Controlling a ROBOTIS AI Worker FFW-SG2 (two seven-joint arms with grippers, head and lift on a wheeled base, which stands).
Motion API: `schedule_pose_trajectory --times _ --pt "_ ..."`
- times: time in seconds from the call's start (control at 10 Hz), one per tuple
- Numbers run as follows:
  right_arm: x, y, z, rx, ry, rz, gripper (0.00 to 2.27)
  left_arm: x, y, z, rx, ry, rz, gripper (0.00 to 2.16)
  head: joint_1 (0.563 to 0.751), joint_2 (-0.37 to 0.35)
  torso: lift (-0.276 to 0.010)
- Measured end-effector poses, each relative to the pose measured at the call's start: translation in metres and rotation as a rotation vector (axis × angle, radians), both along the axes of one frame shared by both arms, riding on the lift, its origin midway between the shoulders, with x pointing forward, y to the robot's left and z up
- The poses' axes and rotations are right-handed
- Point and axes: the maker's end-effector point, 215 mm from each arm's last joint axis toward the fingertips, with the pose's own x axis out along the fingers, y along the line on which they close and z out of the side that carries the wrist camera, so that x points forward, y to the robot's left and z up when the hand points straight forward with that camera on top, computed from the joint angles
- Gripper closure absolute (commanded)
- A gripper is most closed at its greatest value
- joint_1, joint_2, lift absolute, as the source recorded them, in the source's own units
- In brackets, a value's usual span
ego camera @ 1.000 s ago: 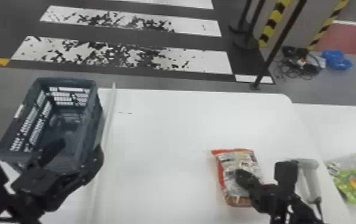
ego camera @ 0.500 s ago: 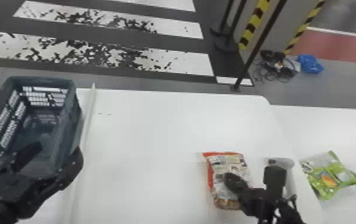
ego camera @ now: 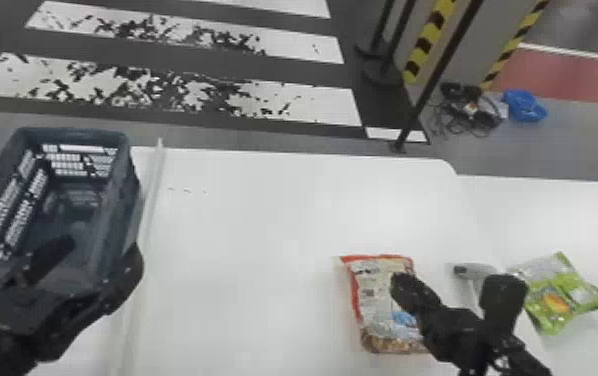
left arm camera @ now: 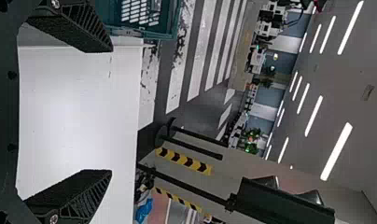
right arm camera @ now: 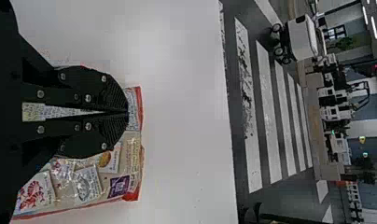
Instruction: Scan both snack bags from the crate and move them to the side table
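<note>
- Red-edged snack bag [ego camera: 383,300] is seen lying on the white main table [ego camera: 263,215], just under the right gripper [ego camera: 399,284].
- Right gripper: fingers brought together at the tips over the bag, narrow gap left farther back; whether any of the wrapper is pinched cannot be told.
- In the right wrist view, bag is seen spread out on both sides of the fingers, printed packets visible through clear film.
- Green snack bag [ego camera: 555,300] is placed on the side table [ego camera: 563,215], right of the main table.
- Handheld scanner [ego camera: 480,272] is laid between the two bags, near the green one.
- Left gripper [ego camera: 103,247]: fingers spread wide, nothing held; positioned at the near end of the crate.
- Dark blue-grey crate [ego camera: 73,132] is set at the left, slatted walls, beside a pale strip [ego camera: 150,200] on the table.
- Floor beyond: black post [ego camera: 438,80], tangled cables [ego camera: 468,110], blue bundle [ego camera: 525,106], black-and-white stripes [ego camera: 188,90].
</note>
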Motion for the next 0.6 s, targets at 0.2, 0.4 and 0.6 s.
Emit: schedule_pose_trajectory --times 0.2,0.4,0.6 --pt "0.001 -0.026 0.031 -0.043 -0.051 -0.033 0.05 0.001 -0.001 0.001 -0.002 -0.002 -0.001 0.07 0.695 -0.223 -0.029" --pt "-0.002 -0.069 0.041 -0.071 -0.074 -0.093 0.05 0.001 0.0 -0.001 0.001 0.0 -0.002 0.07 0.695 -0.289 -0.029" --pt "-0.006 -0.106 0.023 -0.074 -0.047 -0.147 0.06 0.003 -0.001 -0.002 0.001 0.0 -0.004 0.07 0.695 -0.35 -0.029"
